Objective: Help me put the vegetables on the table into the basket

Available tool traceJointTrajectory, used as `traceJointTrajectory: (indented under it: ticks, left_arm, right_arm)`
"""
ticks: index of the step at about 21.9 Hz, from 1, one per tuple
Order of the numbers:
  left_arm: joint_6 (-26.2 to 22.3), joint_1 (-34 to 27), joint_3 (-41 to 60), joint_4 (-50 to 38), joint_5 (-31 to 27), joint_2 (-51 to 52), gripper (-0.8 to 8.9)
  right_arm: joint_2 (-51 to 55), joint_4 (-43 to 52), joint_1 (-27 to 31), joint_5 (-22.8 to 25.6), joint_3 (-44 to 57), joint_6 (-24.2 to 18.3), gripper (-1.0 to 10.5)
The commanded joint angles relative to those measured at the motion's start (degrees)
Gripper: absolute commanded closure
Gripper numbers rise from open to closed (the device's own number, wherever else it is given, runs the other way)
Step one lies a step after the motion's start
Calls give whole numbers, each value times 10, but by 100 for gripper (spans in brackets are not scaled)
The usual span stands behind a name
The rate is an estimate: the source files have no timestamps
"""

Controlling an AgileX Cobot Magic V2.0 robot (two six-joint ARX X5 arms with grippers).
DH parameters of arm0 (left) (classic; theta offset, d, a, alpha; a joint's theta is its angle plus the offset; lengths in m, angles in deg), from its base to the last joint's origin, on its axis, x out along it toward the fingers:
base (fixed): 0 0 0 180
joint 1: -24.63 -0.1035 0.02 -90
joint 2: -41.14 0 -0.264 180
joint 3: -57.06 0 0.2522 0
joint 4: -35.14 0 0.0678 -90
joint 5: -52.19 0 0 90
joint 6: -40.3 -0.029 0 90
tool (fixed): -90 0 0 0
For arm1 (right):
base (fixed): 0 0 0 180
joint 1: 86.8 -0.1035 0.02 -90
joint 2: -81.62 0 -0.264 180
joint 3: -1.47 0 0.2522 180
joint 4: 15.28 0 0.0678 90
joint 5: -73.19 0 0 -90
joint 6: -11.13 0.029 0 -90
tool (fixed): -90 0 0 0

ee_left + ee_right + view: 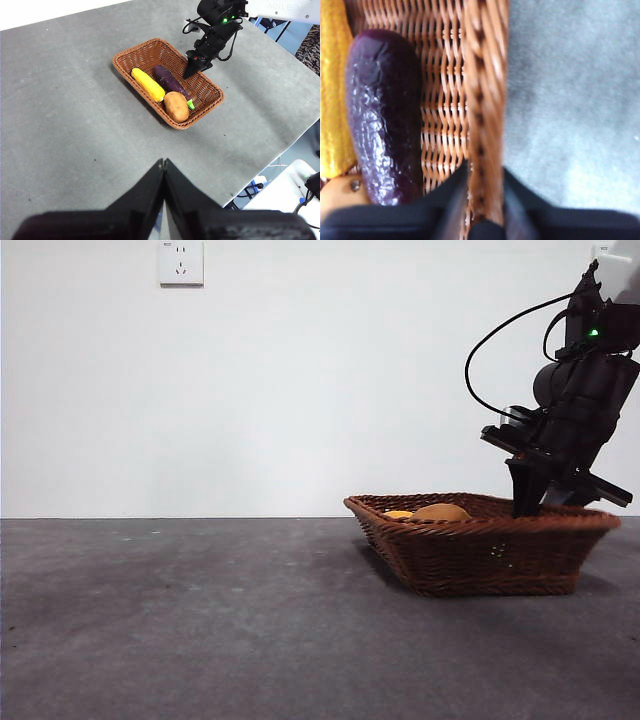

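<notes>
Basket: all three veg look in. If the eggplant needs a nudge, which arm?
Right. Its pincer is at the basket rim beside the eggplant. The left pincer is shut and well away across the table.

left gripper [164, 165] raised high, jaws pressed together. right gripper [192, 70] angled down steeply, tips low, jaws a narrow gap apart, cable looping behind wrist.
</notes>
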Motion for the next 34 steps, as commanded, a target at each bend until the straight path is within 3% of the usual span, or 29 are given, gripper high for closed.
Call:
traceJointTrajectory:
  ticks: [1, 2, 3, 9, 12, 13, 17, 20, 27, 34]
  left_arm:
    - [-5, 1, 5, -2, 2, -4, 822]
    - [-5, 1, 5, -2, 2, -5, 822]
    - [-6, 1, 5, -2, 2, -6, 822]
    - [-36, 1, 5, -2, -1, -16, 822]
    - [-59, 1, 5, -2, -1, -25, 822]
    - [-61, 1, 5, -2, -1, -28, 822]
    - [-63, 1, 5, -2, -1, -35, 822]
    - [-68, 1, 5, -2, -1, -36, 822]
    - [-78, 1, 5, -2, -1, -43, 822]
    - [-77, 1, 5, -2, 0, -44, 817]
  right_arm:
    - [-11, -2, 0, 4, 3, 12, 238]
    - [-10, -5, 0, 8, 3, 12, 142]
    - [-7, -10, 0, 18, 3, 12, 128]
    - [85, -70, 4, 113, 3, 10, 132]
    - [174, -108, 4, 136, 3, 10, 143]
    - [207, -118, 4, 141, 3, 10, 226]
    - [360, -153, 3, 161, 3, 9, 729]
    - [468, -173, 3, 167, 3, 9, 958]
    - [664, -192, 3, 184, 3, 27, 963]
    - [734, -192, 3, 207, 3, 27, 945]
